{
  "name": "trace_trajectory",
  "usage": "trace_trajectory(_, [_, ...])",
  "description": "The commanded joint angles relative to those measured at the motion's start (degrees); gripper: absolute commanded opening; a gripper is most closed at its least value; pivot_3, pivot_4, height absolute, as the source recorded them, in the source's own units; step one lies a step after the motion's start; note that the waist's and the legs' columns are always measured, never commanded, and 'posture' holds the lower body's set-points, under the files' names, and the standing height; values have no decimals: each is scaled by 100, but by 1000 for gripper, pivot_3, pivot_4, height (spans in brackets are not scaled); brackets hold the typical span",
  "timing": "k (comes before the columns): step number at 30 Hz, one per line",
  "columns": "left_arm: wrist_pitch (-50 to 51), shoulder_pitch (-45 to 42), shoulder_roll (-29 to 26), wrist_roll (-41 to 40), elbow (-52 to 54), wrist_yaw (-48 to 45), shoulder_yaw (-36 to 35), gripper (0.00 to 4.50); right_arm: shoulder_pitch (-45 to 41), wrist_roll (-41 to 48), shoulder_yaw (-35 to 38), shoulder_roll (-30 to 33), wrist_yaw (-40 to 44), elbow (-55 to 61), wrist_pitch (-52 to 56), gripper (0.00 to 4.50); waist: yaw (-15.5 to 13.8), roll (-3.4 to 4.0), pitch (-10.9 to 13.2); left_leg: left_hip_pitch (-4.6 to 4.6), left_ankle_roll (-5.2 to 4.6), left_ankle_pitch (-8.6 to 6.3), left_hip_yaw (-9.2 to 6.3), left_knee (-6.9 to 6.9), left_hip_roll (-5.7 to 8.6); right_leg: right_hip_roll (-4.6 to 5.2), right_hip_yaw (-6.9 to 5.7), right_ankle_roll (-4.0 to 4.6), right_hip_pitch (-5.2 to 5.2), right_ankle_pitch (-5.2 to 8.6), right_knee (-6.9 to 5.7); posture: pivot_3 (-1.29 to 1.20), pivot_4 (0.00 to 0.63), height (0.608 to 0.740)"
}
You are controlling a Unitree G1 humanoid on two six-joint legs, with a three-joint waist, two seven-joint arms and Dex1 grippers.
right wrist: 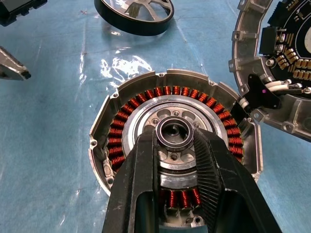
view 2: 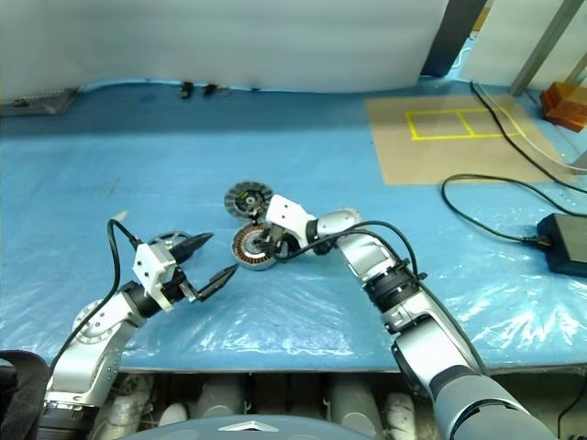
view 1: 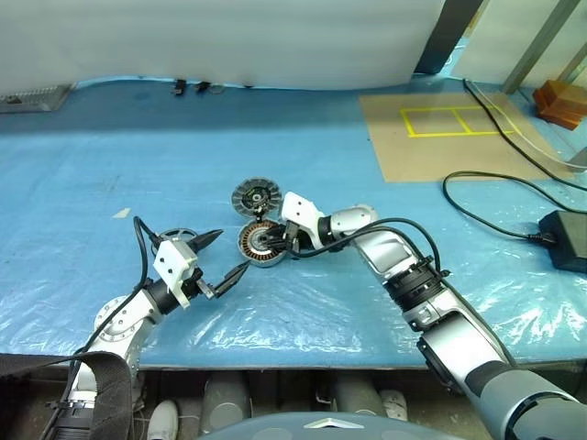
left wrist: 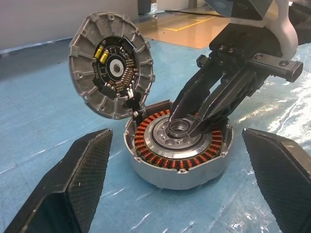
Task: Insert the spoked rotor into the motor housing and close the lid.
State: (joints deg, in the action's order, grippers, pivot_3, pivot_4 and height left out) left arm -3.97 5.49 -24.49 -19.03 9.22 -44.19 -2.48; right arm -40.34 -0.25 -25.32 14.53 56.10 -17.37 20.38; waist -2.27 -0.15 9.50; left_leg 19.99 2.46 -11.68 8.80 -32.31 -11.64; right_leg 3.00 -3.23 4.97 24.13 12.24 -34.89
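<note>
The motor housing (view 1: 260,243), a silver cup with copper windings, rests on the blue sheet in the middle. Its round ribbed lid (view 1: 256,195), with a circuit board inside, stands tilted open at the far side (left wrist: 111,70). My right gripper (right wrist: 175,141) reaches in from the right, shut on the housing's centre hub (left wrist: 177,128). A dark ring with silver spokes, the spoked rotor (right wrist: 136,29), lies flat to the left, just behind my left gripper (view 1: 177,236). That left gripper (view 1: 231,254) is open and empty. It points at the housing from the left without touching it.
A brown board with yellow tape (view 1: 440,137) lies at the back right. Black cables and a power adapter (view 1: 564,240) sit at the right edge. The table's front edge (view 1: 275,353) runs just below both arms.
</note>
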Motion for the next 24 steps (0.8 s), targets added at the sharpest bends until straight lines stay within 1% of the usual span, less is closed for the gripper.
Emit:
trace_trajectory(1, [-79, -19, 13, -5, 115, 17, 0, 4500, 32, -53, -6, -42, -40, 18, -32, 652, -5, 0, 0, 0, 0, 0, 0, 0, 0, 0, 0, 0, 0, 0, -1, 0, 150, 740])
trace_trajectory(22, [-69, -34, 6, 1, 99, 12, 16, 4500, 75, -51, 105, 8, -54, -195, -41, 652, -9, 0, 0, -1, 0, 0, 0, -3, 0, 0, 0, 1, -10, 0, -1, 0, 150, 740])
trace_trajectory(24, [-65, -35, 4, 3, 98, 11, 19, 4500, 99, -50, 105, 5, -61, -196, -61, 1378, -10, 0, 0, -3, 0, 0, 0, -4, 0, 0, 0, 0, -12, 0, -1, 0, 150, 740])
